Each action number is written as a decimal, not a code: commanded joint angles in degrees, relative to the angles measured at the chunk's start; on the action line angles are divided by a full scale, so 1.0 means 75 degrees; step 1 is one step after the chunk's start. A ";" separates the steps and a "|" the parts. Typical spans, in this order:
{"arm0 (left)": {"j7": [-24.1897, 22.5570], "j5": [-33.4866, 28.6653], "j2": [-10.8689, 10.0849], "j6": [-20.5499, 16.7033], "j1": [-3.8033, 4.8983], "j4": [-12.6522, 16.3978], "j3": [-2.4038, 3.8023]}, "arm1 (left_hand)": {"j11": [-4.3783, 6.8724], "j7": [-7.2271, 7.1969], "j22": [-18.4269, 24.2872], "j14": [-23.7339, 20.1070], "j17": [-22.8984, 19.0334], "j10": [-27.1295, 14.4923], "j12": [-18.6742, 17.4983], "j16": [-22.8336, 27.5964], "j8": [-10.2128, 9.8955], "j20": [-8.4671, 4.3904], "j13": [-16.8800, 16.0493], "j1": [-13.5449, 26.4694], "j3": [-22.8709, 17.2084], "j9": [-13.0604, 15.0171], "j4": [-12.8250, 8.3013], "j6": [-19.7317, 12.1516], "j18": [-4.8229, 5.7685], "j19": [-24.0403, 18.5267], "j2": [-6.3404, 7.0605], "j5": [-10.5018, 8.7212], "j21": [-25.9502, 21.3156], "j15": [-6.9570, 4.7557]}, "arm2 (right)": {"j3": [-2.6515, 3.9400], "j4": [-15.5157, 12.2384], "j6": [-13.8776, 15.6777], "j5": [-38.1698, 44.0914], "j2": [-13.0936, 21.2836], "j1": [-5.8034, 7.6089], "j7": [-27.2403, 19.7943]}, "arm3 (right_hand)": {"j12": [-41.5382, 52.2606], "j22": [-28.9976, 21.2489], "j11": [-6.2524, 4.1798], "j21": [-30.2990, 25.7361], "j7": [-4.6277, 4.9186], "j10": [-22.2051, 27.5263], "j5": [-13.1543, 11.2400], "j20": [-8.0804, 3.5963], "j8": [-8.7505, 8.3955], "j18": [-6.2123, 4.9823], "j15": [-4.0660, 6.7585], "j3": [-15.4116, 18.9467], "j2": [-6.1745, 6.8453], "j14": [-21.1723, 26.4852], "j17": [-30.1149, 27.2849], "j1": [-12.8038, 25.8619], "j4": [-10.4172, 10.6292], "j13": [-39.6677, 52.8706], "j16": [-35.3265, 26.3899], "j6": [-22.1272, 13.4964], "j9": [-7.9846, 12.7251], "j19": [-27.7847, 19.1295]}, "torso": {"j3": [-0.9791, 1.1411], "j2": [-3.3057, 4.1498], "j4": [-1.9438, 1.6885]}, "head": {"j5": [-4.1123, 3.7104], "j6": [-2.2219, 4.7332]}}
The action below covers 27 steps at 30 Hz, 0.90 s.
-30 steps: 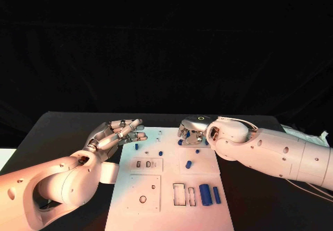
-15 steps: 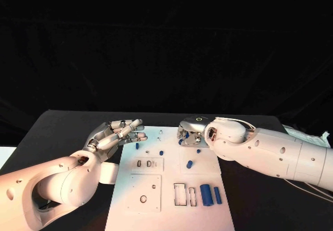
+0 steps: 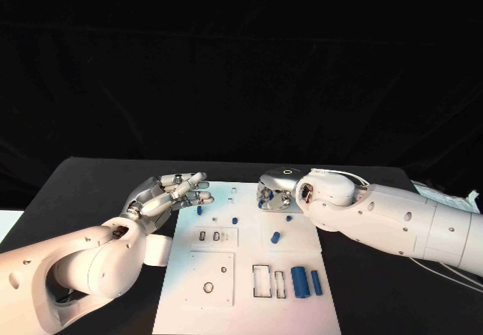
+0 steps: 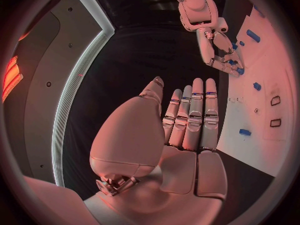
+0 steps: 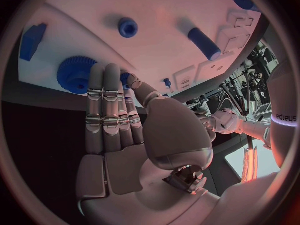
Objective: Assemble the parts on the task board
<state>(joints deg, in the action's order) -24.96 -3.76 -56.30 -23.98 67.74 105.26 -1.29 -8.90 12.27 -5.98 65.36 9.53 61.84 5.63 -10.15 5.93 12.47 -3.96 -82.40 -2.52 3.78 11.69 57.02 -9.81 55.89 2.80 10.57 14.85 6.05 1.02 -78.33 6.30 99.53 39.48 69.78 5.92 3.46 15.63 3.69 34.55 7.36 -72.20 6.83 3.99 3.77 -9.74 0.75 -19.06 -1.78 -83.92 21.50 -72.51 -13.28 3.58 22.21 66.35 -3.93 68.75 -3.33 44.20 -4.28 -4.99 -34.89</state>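
At the far edge of the task board (image 3: 246,279) the right hand (image 3: 276,194) reaches down over small blue parts; its fingers curl toward the thumb at a small blue part beside a blue gear (image 5: 76,74), and I cannot tell if they grasp anything. Off the board's left edge the left hand (image 3: 166,198) hovers released, fingers extended together, holding nothing. Near the board's front edge, toward its right side, lie two blue cylinders (image 3: 299,282), with small pegs (image 3: 273,238) mid-board.

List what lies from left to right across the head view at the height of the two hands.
Left hand → small blue part on the task board → right hand → right arm.
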 commanded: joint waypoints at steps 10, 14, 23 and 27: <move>-0.0002 -0.0035 0.0006 0.0200 0.0026 0.0042 0.0007 | -0.0058 0.0051 0.0015 0.0020 0.0017 0.0001 -0.0055 0.0056 -0.0042 0.0034 0.0007 0.0008 0.0015 -0.0009 -0.0051 -0.0012 -0.0089 0.0043 0.0001 -0.0035 -0.0041 0.0049 | -0.0012 -0.0041 0.0625 0.0125 -0.0027 -0.0020 -0.0037 | 0.0010 0.0268 0.0013 0.0412 0.0018 -0.0030 0.0265 0.0011 0.0012 -0.0079 0.0055 -0.0722 0.0255 -0.0107 0.0265 -0.0032 0.0212 0.0000 0.0168 0.0145 -0.0031 -0.0293 | -0.0023 0.0018 -0.0019 | -0.0011 0.0050; -0.0010 -0.0035 0.0012 0.0203 0.0026 0.0048 0.0007 | -0.0058 0.0051 0.0015 0.0020 0.0017 0.0001 -0.0055 0.0056 -0.0042 0.0034 0.0007 0.0008 0.0015 -0.0009 -0.0051 -0.0012 -0.0089 0.0043 0.0001 -0.0035 -0.0041 0.0049 | -0.0009 -0.0097 0.1096 0.0114 -0.0032 -0.0020 0.0050 | 0.0007 0.0301 0.0007 0.0466 0.0023 -0.0024 0.0197 0.0020 0.0013 -0.0082 0.0047 -0.0806 0.0311 -0.0093 0.0301 -0.0001 0.0282 -0.0001 0.0189 0.0161 -0.0036 -0.0328 | -0.0034 0.0022 -0.0025 | -0.0003 0.0060; -0.0018 -0.0035 0.0029 0.0213 0.0026 0.0068 0.0007 | -0.0060 0.0053 0.0017 0.0023 0.0020 0.0001 -0.0060 0.0059 -0.0046 0.0035 0.0007 0.0012 0.0018 -0.0009 -0.0053 -0.0012 -0.0089 0.0045 0.0003 -0.0035 -0.0044 0.0050 | 0.0018 0.0067 0.1747 0.0106 -0.0306 0.0001 0.0237 | 0.0007 0.0335 0.0011 0.0524 0.0037 -0.0020 0.0176 0.0030 0.0009 -0.0084 0.0050 -0.0899 0.0379 -0.0078 0.0337 0.0001 0.0334 -0.0001 0.0208 0.0165 -0.0038 -0.0355 | -0.0046 0.0040 -0.0050 | 0.0049 0.0100; -0.0016 -0.0035 0.0022 0.0214 0.0027 0.0096 0.0007 | -0.0060 0.0053 0.0017 0.0023 0.0020 0.0001 -0.0060 0.0059 -0.0046 0.0035 0.0007 0.0012 0.0018 -0.0009 -0.0053 -0.0012 -0.0089 0.0045 0.0003 -0.0035 -0.0044 0.0050 | 0.0022 0.0193 0.1827 0.0105 -0.0465 0.0029 0.0258 | 0.0007 0.0351 0.0015 0.0553 0.0041 -0.0019 0.0164 0.0034 0.0007 -0.0085 0.0049 -0.0940 0.0411 -0.0080 0.0356 0.0008 0.0366 -0.0001 0.0223 0.0166 -0.0038 -0.0364 | -0.0049 0.0055 -0.0053 | 0.0079 0.0119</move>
<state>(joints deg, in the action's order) -24.77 -3.91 -56.21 -23.62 67.81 105.74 -1.29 -8.90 12.27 -5.93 65.35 9.60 61.84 5.31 -9.93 5.93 12.47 -3.97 -82.40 -2.36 3.78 11.53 57.02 -9.80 55.89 2.80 10.57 14.85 6.05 1.15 -77.00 17.50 99.67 36.11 69.96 6.97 3.42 18.25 3.75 38.51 7.63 -72.21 8.28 4.12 3.45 -9.74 0.74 -25.81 0.88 -83.92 24.15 -72.47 -10.51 3.52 23.66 67.29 -4.22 66.38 -3.67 44.49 -4.66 -4.56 -34.10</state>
